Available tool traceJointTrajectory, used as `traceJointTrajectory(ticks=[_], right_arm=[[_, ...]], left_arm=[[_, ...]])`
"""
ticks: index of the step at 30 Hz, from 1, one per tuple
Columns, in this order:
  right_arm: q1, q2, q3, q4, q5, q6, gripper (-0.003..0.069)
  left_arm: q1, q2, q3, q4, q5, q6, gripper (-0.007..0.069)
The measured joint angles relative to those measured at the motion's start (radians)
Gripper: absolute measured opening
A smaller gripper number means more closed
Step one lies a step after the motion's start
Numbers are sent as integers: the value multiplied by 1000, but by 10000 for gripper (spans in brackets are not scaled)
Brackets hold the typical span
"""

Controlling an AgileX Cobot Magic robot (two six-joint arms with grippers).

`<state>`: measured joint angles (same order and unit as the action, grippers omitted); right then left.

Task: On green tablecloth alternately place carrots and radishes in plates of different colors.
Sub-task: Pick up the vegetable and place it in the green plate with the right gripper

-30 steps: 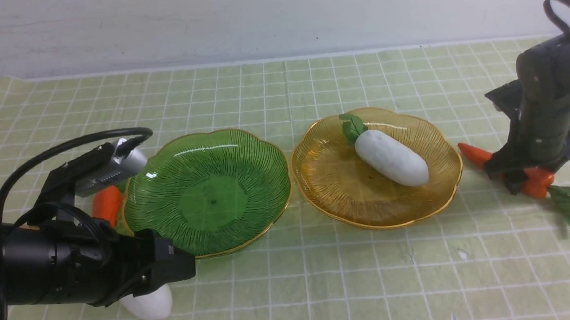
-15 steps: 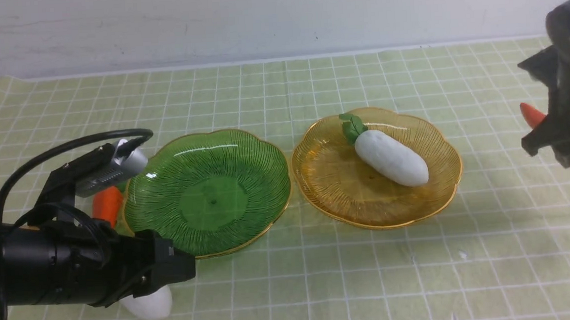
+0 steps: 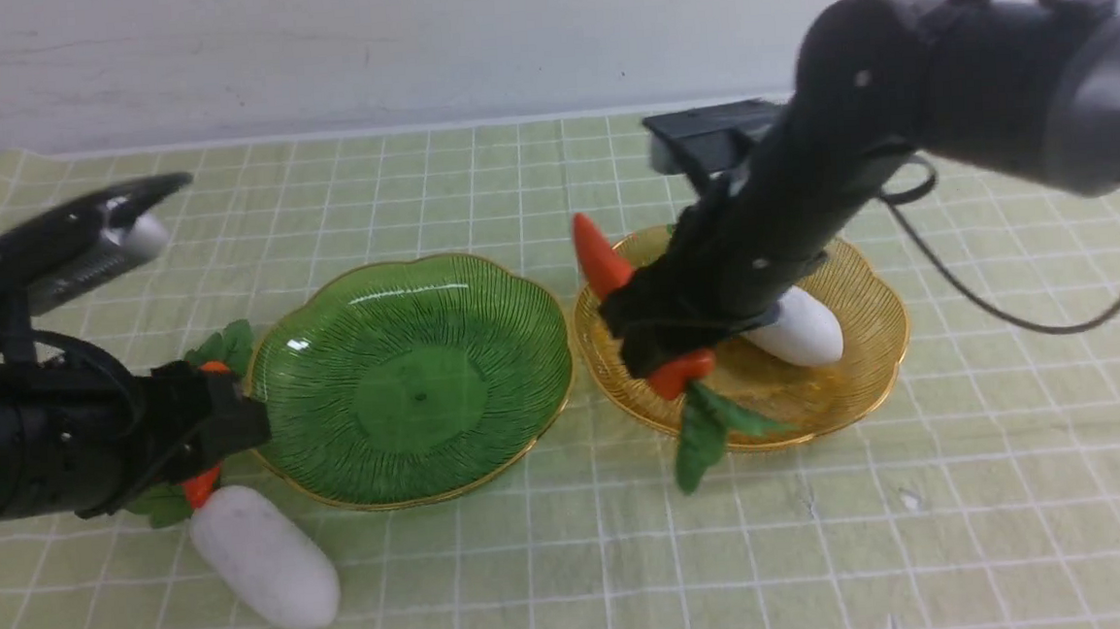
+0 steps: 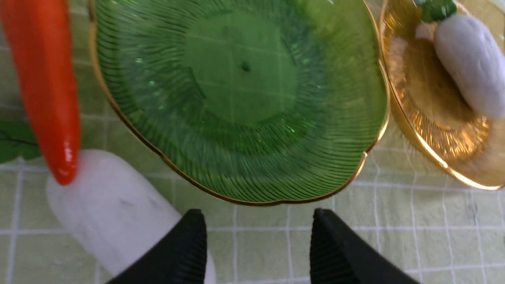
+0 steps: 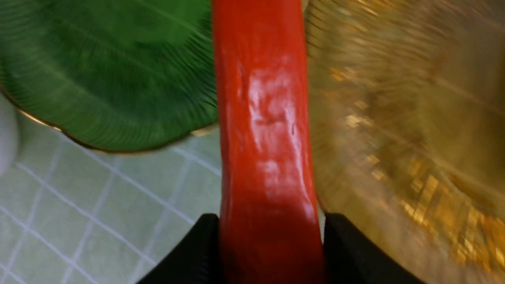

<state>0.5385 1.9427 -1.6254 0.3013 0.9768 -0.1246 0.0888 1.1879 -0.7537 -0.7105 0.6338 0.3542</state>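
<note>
carrot (image 3: 600, 254) — glossy orange-red, tapered, dark green leaf tuft

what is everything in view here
green tablecloth: 1, pale yellow-green, white grid, under everything
green plate: 1, green, left of centre, empty
amber plate: 1, amber, right of it
radishes: 2, white, one in the amber plate, one on the cloth front-left of the green plate
carrots: 2, orange, one held over the amber plate's left edge, one left of the green plate
wall: 1, white, behind
left gripper: 1, black, open, near the loose radish
right gripper: 1, black, shut on a carrot
</note>
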Motion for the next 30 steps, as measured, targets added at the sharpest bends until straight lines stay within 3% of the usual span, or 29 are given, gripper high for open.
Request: traceJointTrajectory(ticks=[6,9,17,22,24,27,30], right_arm=[[96,192,-261,-1,-65,-8,308],[112,298,-367,-3,-102,-10,319],[114,405,-443,-37,-92,-10,586],[112,393,-556,-195,99,-10,660],[106,382,-642,-274,215,-10,655],[95,356,-755,-350,257,-1,627],[80,292,-840,-445,267,40,533]], left_arm=[[186,0,-50,14,136,-6,332],[229,0,-54,23,168,-6,332],[236,0,-55,44,176,-6,332],[236,0,-63,45,196,-7,332],[236,0,-74,46,200,-12,332],[236,11,-103,48,203,-26,332],[236,55,-156,47,220,-38,332]])
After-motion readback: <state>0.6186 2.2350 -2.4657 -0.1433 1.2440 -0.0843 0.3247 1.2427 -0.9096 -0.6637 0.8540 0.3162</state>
